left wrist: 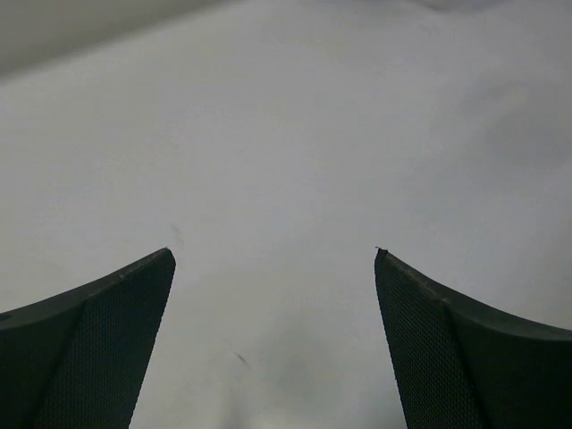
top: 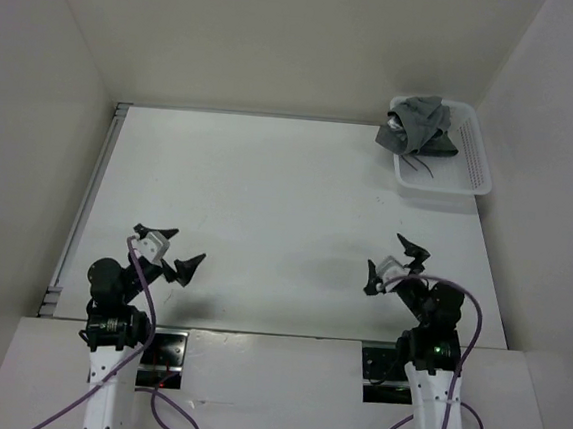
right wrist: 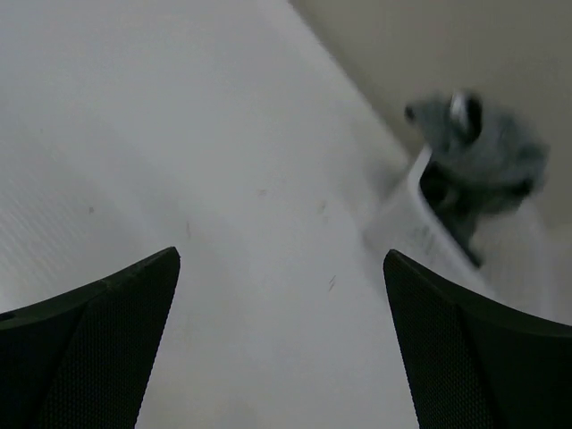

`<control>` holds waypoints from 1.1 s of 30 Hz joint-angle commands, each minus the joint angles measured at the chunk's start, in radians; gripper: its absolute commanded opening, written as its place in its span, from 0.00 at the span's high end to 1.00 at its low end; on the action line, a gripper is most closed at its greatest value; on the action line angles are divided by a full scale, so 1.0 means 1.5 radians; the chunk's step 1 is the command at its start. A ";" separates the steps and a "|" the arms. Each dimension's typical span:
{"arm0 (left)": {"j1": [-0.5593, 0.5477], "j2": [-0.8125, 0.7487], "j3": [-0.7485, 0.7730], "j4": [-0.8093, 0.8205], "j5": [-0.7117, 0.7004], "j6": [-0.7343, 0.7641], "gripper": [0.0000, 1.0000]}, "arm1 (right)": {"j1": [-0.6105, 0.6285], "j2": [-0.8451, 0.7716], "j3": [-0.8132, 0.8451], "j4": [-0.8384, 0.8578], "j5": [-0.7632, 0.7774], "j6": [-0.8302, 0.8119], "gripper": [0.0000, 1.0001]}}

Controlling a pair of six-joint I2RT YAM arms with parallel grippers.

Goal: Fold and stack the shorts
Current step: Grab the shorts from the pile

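The shorts (top: 420, 124) lie bunched in the basket (top: 471, 165) at one o'clock on the surface (top: 267, 203). The left jaws and right jaws gape wide, empty.

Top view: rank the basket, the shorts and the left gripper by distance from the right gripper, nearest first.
1. The white basket, ahead and slightly right of the right gripper; its near rim comes first.
2. The shorts, bunched at the basket's far left end.
3. The left gripper, level with it but far over on the left side.
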 commanded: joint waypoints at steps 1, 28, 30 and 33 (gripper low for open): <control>-0.006 -0.002 0.023 0.358 -0.150 0.004 0.01 | -0.001 -0.011 0.038 0.039 -0.290 -0.561 0.01; -0.110 1.185 0.960 -0.226 -0.351 0.004 0.01 | 0.064 1.184 0.950 0.081 0.495 0.586 0.29; -0.132 1.185 0.960 -0.220 -0.369 0.004 0.01 | 0.057 1.198 0.950 0.096 0.514 0.592 0.31; -0.148 1.200 0.960 -0.220 -0.387 0.004 0.01 | 0.049 1.225 0.950 0.110 0.532 0.590 0.29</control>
